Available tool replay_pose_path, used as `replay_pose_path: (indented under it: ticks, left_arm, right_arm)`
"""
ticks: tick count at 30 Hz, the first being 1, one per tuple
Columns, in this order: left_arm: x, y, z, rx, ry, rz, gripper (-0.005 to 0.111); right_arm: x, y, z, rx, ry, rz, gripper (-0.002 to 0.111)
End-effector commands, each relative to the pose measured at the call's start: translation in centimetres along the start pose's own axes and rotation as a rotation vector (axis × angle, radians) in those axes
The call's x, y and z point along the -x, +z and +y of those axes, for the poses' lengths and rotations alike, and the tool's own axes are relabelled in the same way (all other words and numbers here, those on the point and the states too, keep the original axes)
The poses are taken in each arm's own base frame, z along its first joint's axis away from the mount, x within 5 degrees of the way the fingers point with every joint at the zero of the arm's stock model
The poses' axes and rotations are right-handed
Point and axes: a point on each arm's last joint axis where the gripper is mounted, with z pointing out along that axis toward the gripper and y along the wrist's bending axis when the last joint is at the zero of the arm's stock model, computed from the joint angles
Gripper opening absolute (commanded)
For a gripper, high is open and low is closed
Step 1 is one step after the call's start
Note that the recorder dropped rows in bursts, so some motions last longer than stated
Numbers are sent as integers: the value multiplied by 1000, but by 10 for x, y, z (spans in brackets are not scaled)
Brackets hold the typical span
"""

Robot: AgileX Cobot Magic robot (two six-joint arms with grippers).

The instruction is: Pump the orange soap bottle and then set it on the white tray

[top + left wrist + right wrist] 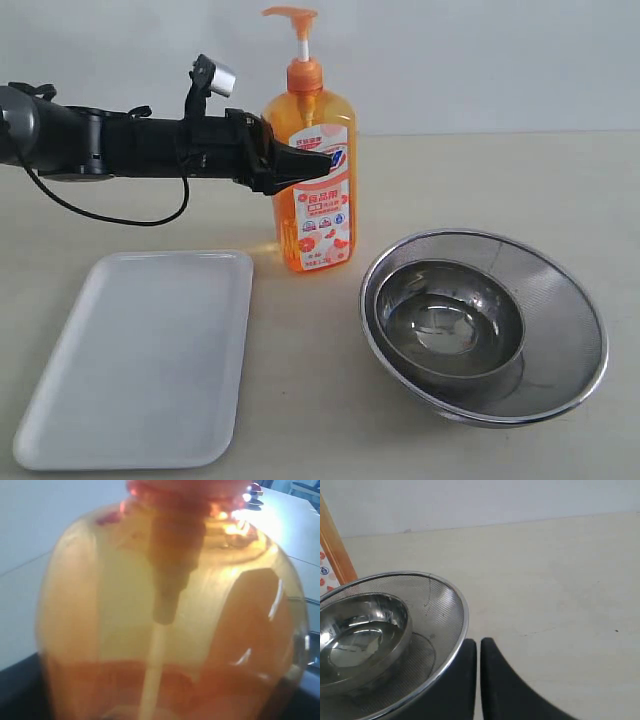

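The orange soap bottle (312, 225), a tall rectangular one of clear orange plastic, stands upright on the pale matte worktop (520, 190), toward its far edge and about midway along it, with its long axis vertical. The left gripper (318, 163) reaches in level from the left edge and is clamped on the bottle's upper body. Its near black finger lies across the white-and-orange label (325, 215). In the left wrist view the dark fingers (17, 695) seem to bear on both sides of the translucent wall, through which the pale dip tube (150, 675) shows.

The orange pump head (292, 15) sits directly above that grip, raised on its white stem. I judge the press must come straight down along the bottle's axis. With the left arm holding the body, the press falls to the right arm.

The right gripper (478, 647) is out of the exterior view. Its fingers are closed to a slit on nothing, just beside the rim of the round steel mesh bowl (462, 610). That bowl sits toward the near-right corner with a smaller polished steel bowl (450, 320) nested in it.

The white tray (140, 360), flat glossy plastic with rounded corners and a low rim, lies at the near-left corner, on the left arm's side, nearer than the bottle and to its left
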Motion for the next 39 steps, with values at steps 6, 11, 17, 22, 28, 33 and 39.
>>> replay_pose_path:
  ticks: [6,11,17,22,28,33,39]
  left_arm:
    - [28,-8,-7,24,32,-10,5]
    - [33,-11,-10,25,35,-16,5]
    - [25,-12,-12,32,41,4,5]
    - [21,-12,-15,14,59,5,5]
    - [18,-12,-16,10,53,9,5]
    - [11,-10,-15,7,37,19,11]
    - [-3,-6,-11,3,20,38,40]
  right_arm:
    - [1,0,0,-4,-4,-12,0]
    - [1,0,0,-4,-4,-12,0]
    - [1,0,0,-4,-4,-12,0]
    - [1,0,0,-4,-4,-12,0]
    - [1,0,0,-4,-4,-12,0]
    - [1,0,0,-4,-4,-12,0]
    - [1,0,0,-4,-4,-12,0]
